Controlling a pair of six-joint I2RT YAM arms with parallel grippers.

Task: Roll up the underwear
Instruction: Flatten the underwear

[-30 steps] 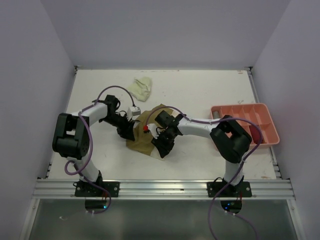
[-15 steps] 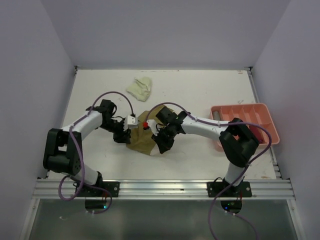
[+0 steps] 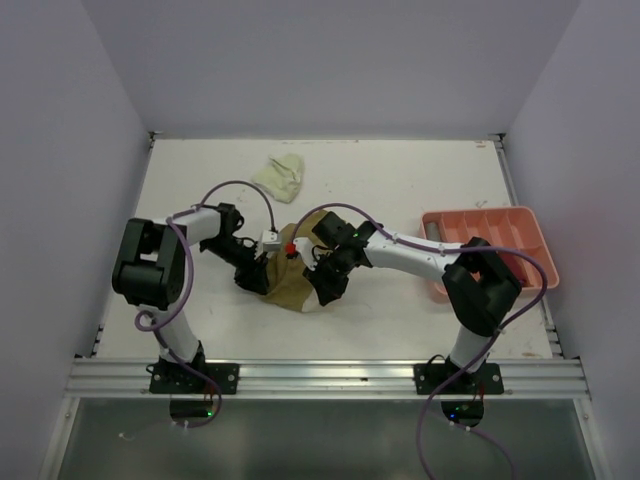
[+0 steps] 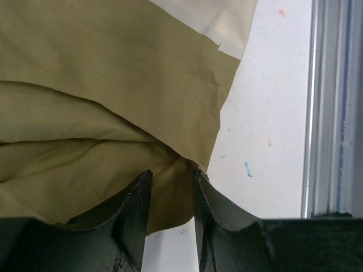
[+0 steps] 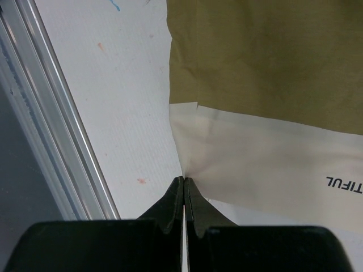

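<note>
The olive-tan underwear [image 3: 287, 285] lies bunched on the white table between my two grippers. In the left wrist view it fills the frame [image 4: 102, 85], with its cream waistband [image 4: 215, 20] at the top. My left gripper [image 3: 257, 279] is at its left edge, and its jaws [image 4: 170, 177] are part open around a fold of the olive cloth. My right gripper [image 3: 322, 291] is at its right edge. It [image 5: 184, 180] is shut on a corner of the cream waistband [image 5: 261, 158], which has dark lettering. A pale yellow-green garment [image 3: 281, 176] lies crumpled at the back.
The salmon-pink compartment tray [image 3: 532, 262] stands at the right edge, behind my right arm. The metal rail [image 3: 320, 376] runs along the table's near edge, close to both grippers in the wrist views [image 5: 51, 130]. Grey walls enclose the table.
My left arm's elbow has swung out and back, and its gripper has come back in to the cloth's left edge. The underwear has bunched narrower. My right gripper has stayed near its edge.
</note>
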